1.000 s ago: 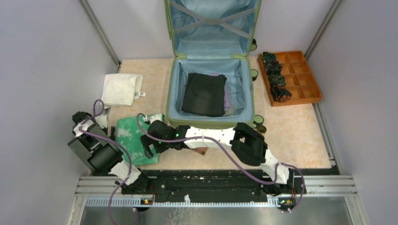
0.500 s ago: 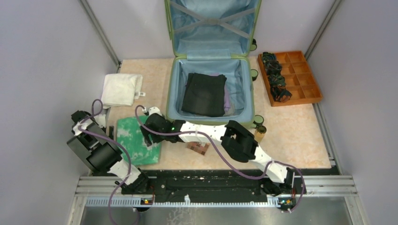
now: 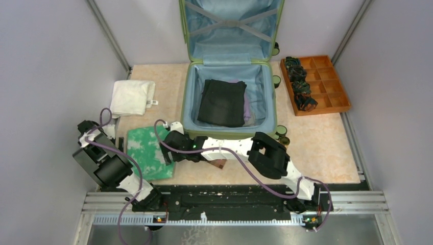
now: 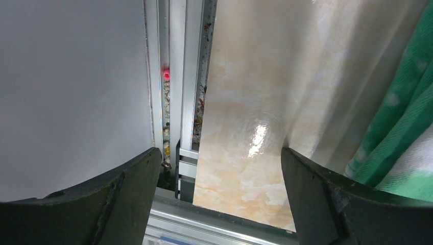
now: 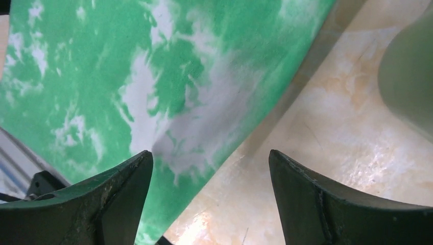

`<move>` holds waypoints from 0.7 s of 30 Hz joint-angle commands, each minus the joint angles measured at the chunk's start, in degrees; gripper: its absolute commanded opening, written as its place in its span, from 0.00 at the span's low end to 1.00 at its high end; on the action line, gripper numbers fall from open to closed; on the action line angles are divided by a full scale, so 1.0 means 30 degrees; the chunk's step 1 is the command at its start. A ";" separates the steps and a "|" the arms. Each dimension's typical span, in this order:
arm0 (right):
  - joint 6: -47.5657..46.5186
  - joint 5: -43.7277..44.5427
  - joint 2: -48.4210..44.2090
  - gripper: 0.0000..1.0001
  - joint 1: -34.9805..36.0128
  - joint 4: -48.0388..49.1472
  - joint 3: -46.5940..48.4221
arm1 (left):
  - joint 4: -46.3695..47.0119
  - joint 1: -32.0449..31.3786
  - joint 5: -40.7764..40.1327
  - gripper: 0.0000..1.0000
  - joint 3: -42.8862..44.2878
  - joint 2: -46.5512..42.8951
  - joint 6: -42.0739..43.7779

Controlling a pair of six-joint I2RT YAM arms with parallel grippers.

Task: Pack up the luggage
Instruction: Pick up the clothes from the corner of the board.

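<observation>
Luggage [image 3: 230, 43], a light-green hard shell, is lying open at the far middle of the bench [image 3: 316, 138], lid standing upright and showing blue lining with crossed straps, base holding folded black clothes [image 3: 222, 102].

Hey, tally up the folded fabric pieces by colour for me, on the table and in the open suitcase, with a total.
White folded cloth, on the beige table: 1
Green-and-white mottled folded cloth, on the table: 1
Black folded garment, in the light-green hard-shell suitcase: 1
Purple fabric piece, under the black garment: 1
Total: 4
</observation>
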 commanded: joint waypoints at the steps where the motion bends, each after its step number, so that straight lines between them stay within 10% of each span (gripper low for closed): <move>1: 0.2179 -0.1565 -0.0918 0.84 -0.0202 0.1733 -0.0834 | 0.1512 -0.0015 -0.0304 0.93 -0.0317 0.0918 -0.0032; 21: 0.6721 -0.8464 0.0168 0.71 -0.1400 1.2603 -0.0876 | 0.1533 -0.2143 0.0195 0.84 -0.3207 0.1835 0.0343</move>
